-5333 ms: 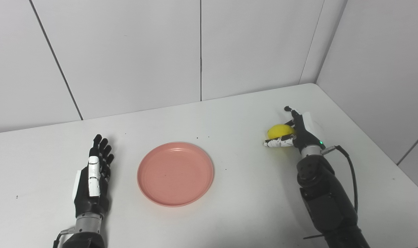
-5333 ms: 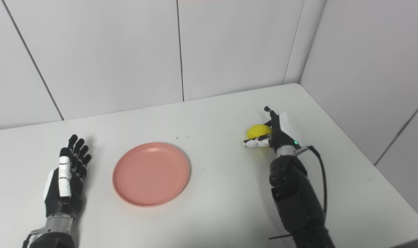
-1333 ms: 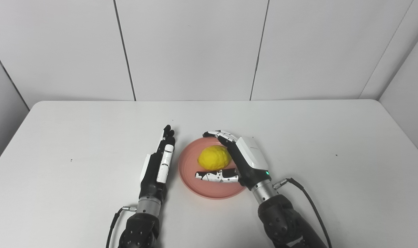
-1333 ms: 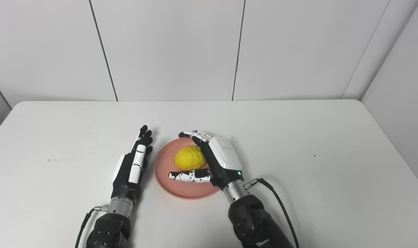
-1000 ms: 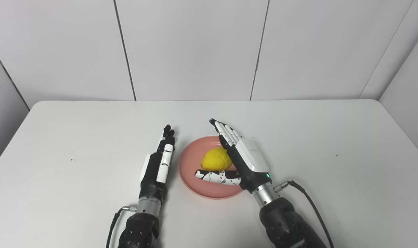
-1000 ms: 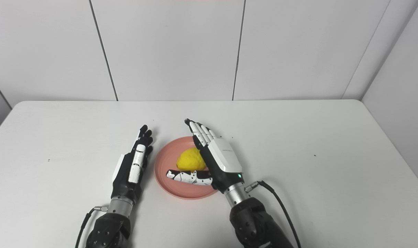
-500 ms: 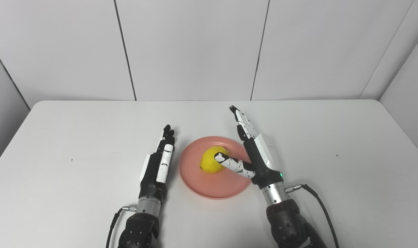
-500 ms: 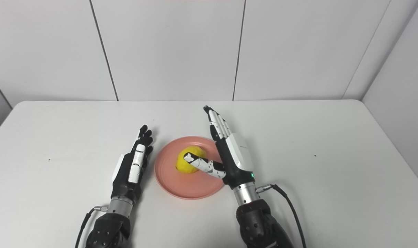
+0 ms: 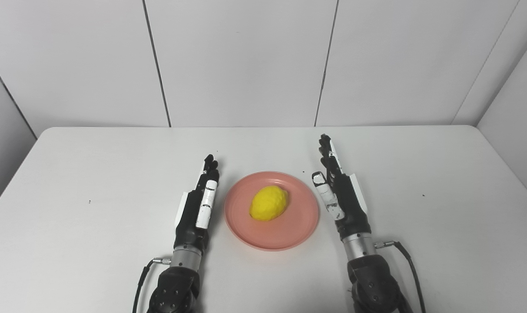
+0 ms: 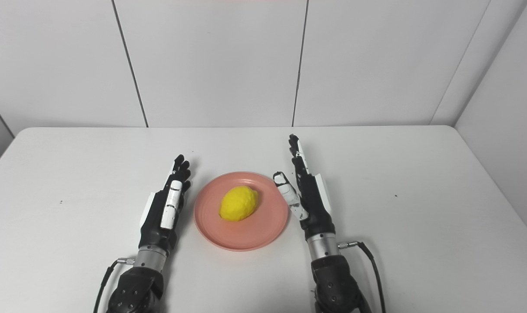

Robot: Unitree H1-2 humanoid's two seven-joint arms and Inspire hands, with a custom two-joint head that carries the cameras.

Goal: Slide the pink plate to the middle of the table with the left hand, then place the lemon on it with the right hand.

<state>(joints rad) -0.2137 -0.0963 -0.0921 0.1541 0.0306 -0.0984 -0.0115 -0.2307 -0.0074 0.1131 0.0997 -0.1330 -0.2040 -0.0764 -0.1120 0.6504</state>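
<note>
Lemon: the yellow lemon [image 9: 269, 203] lies on its side in the well of the pink plate, its long axis tilted toward the far right, free of both hands.
Pink plate: the pink plate [image 9: 248, 227] sits flat near the middle of the table, between the two hands, with the lemon a little left of its centre.
Right hand: the right hand [image 9: 343, 198] stands on edge just beside the plate's right rim, palm turned toward the plate, fingers [image 9: 327, 153] straight and pointing to the far wall, thumb apart from them; it holds nothing.
Left hand: the left hand [image 10: 164, 210] lies just beside the plate's left rim, its fingers [image 10: 180, 167] stretched out straight toward the far wall, gripping nothing. Whether it touches the rim cannot be told.
Table: the white table [image 9: 441, 182] carries the plate and shows a few small dark specks.
Surroundings: white panelled walls [image 10: 215, 61] rise behind the table and at its right side.
Cables: a black cable [image 10: 369, 258] loops out from the right wrist; another leaves the left wrist.
</note>
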